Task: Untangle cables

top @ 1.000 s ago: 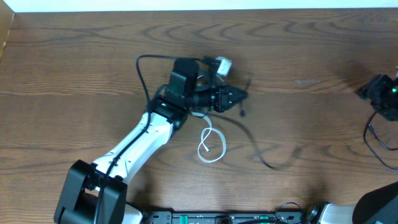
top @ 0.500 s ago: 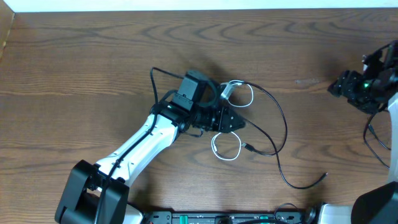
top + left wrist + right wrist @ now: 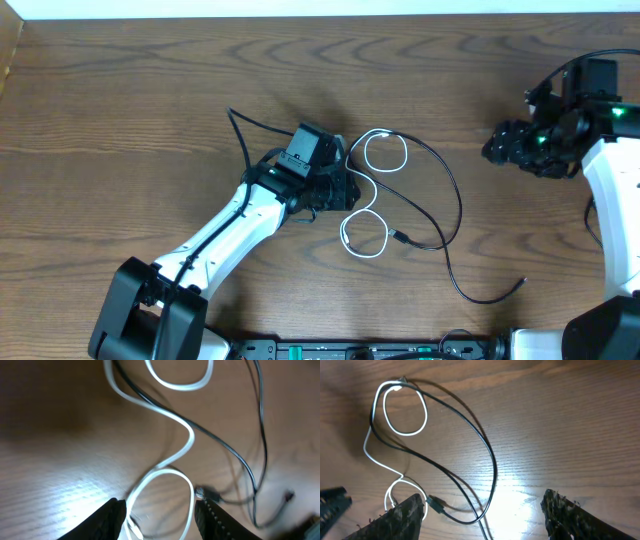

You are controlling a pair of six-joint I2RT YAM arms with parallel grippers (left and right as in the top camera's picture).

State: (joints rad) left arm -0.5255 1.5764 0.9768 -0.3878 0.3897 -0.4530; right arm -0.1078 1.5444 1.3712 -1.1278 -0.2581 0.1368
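Note:
A white cable (image 3: pixel 367 193) lies in a figure-eight on the wooden table, one loop at the top (image 3: pixel 385 152) and one below. It also shows in the left wrist view (image 3: pixel 175 445) and the right wrist view (image 3: pixel 385 440). Black cables (image 3: pixel 450 200) loop across it, one with a plug end (image 3: pixel 400 238) beside the lower loop and another end (image 3: pixel 520 283) lying to the right. My left gripper (image 3: pixel 345 190) is open and empty just left of the white cable; its fingers (image 3: pixel 160 515) straddle the lower loop. My right gripper (image 3: pixel 497 148) is open and empty, off to the right.
A thicker black wire (image 3: pixel 237 135) of the left arm arcs behind it. Another arm wire (image 3: pixel 600 220) hangs at the right edge. The table's far edge (image 3: pixel 320 14) runs along the top.
The left gripper has let the white cable go and pulled back left. The cables now lie spread out in loops. The right arm has moved left toward the cables.

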